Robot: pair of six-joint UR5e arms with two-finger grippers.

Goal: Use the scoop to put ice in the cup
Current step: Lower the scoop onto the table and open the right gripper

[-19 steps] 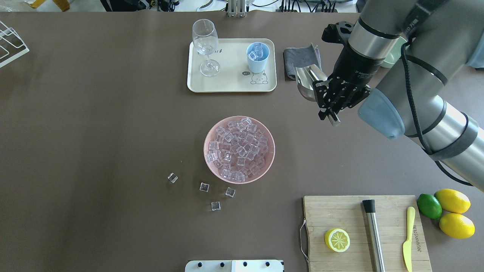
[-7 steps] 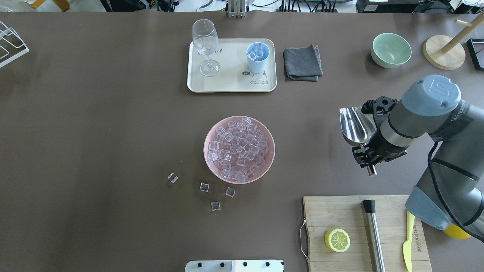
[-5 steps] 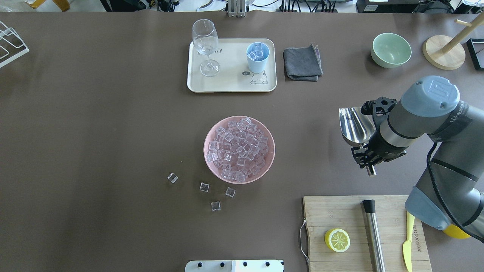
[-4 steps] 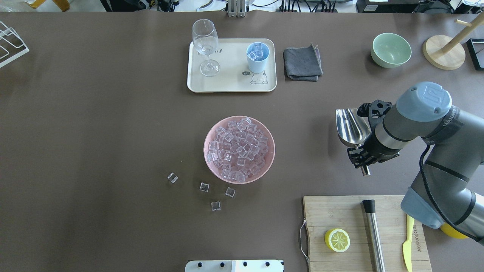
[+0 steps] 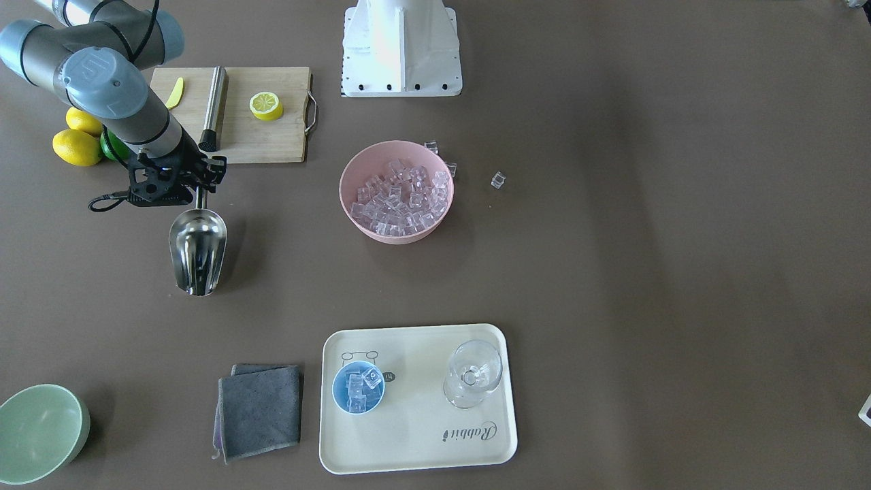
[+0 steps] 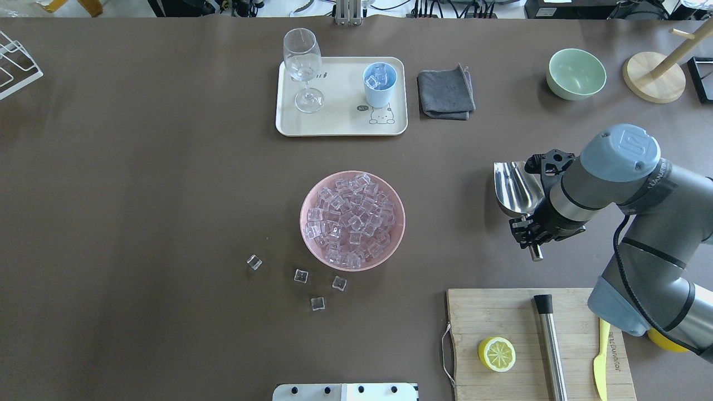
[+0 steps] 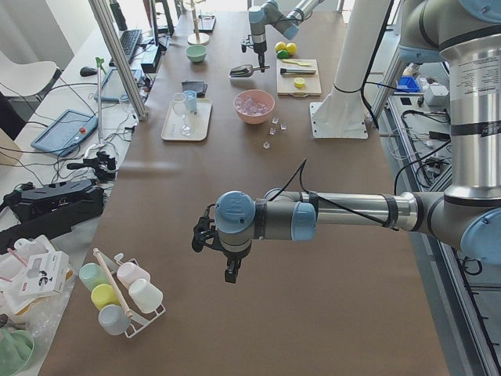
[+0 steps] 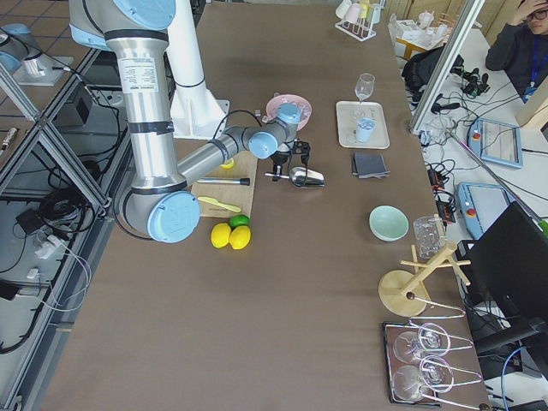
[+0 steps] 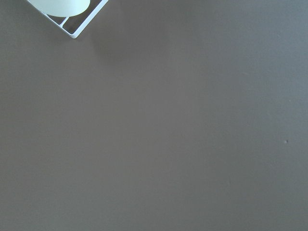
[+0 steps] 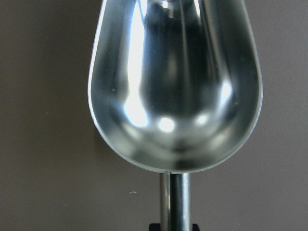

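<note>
Shiny steel marks the one scoop [image 5: 197, 252] in the front-facing view: it is held out over bare table, trough pointing away from the robot, with its thin handle clamped in the right gripper [image 5: 198, 185]. One blue cup [image 5: 358, 386] stands on a cream tray [image 5: 422, 449] beside one wine glass [image 5: 473, 374] and holds a few cubes. Most of the ice [image 5: 400, 197] fills one pink bowl [image 5: 348, 178], and three loose cubes show beside it. The overhead view shows four loose cubes [image 6: 301, 275], and the handle's end poking out behind the closed fingers. Only the left-side view shows the left gripper [image 7: 229, 270], over bare table well apart from everything; whether it is apart or together I cannot tell. The right wrist view shows the trough empty and mirror-bright.
</note>
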